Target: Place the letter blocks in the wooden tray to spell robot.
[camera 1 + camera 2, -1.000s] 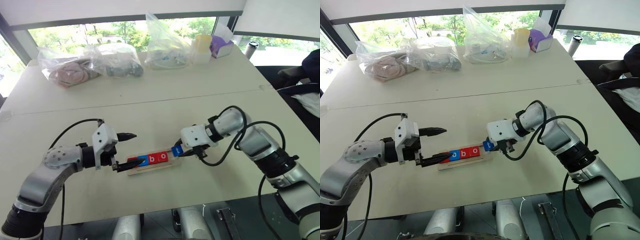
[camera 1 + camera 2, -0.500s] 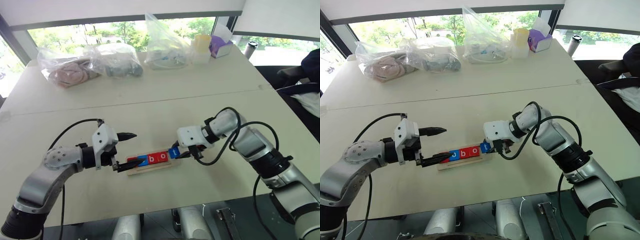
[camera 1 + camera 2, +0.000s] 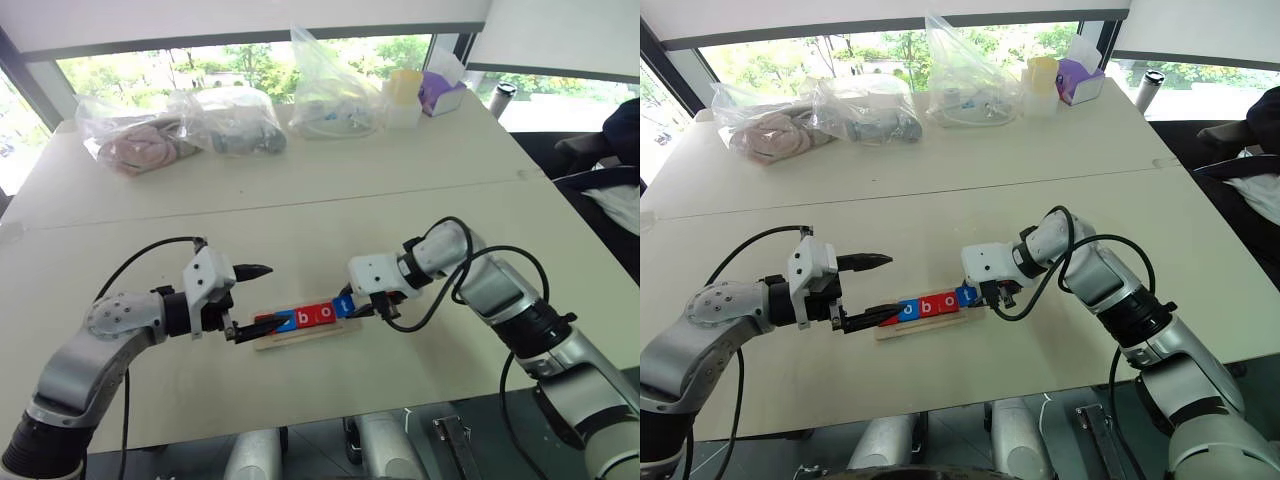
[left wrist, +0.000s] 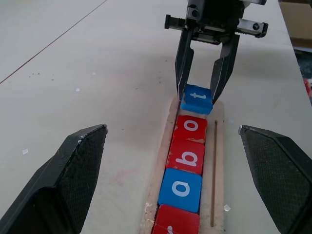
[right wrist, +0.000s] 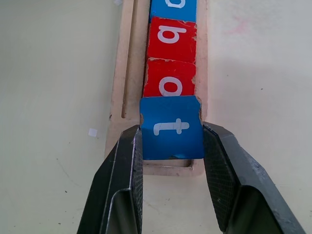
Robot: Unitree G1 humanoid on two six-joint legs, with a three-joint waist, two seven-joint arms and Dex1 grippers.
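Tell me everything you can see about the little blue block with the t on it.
The blue t block is a small flat square tile with a white lowercase t on its face and slightly chipped corners. The right tool grips it by two opposite edges, a black finger pressed on each. It sits at the right end of the wooden tray, tilted a little rather than lying flat, beside the red o block, last in the row.
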